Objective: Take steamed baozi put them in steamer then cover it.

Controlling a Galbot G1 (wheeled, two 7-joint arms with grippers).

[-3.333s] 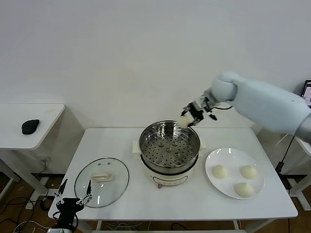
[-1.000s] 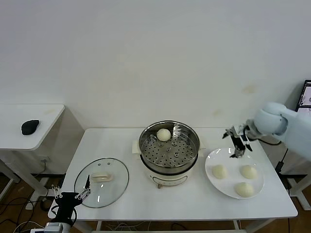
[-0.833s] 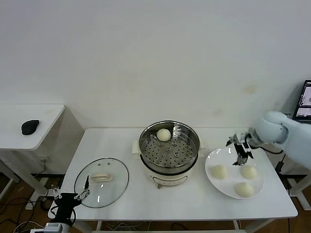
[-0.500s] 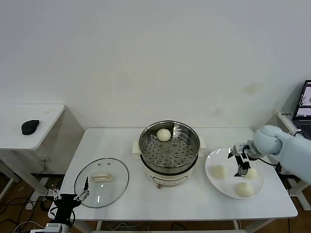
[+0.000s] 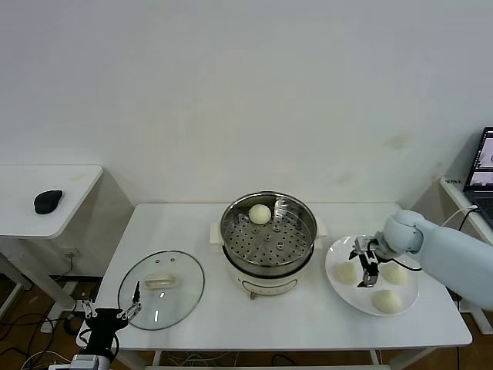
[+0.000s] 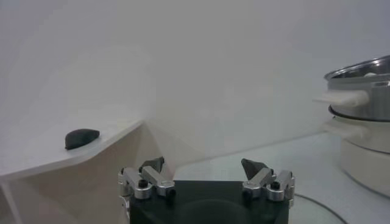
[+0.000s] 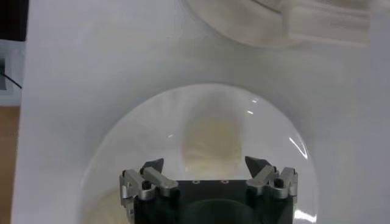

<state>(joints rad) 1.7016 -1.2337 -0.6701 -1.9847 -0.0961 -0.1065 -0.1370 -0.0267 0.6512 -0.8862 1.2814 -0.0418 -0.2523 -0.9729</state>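
The steel steamer [image 5: 268, 231] stands mid-table on its cream base, with one baozi [image 5: 259, 213] on its perforated floor at the back. Three baozi lie on the white plate [image 5: 339, 293]: left [image 5: 346, 271], right [image 5: 395, 273] and front [image 5: 387, 301]. My right gripper [image 5: 365, 267] is open, low over the plate beside the left baozi. In the right wrist view that baozi [image 7: 210, 139] lies just ahead of the gap between the open jaws of the right gripper [image 7: 207, 165]. The glass cover [image 5: 161, 279] lies flat at the table's front left. My left gripper [image 5: 108, 314] is open and empty near the table's front-left edge.
A side table [image 5: 69, 185] at the far left carries a black mouse [image 5: 48, 200], which also shows in the left wrist view [image 6: 81, 137]. The steamer's base [image 7: 286, 24] lies just beyond the plate in the right wrist view. A laptop [image 5: 486, 158] sits at the far right.
My right gripper let a baozi go in the steamer, swung right to the plate and came down and left beside the left baozi. The left arm has barely moved.
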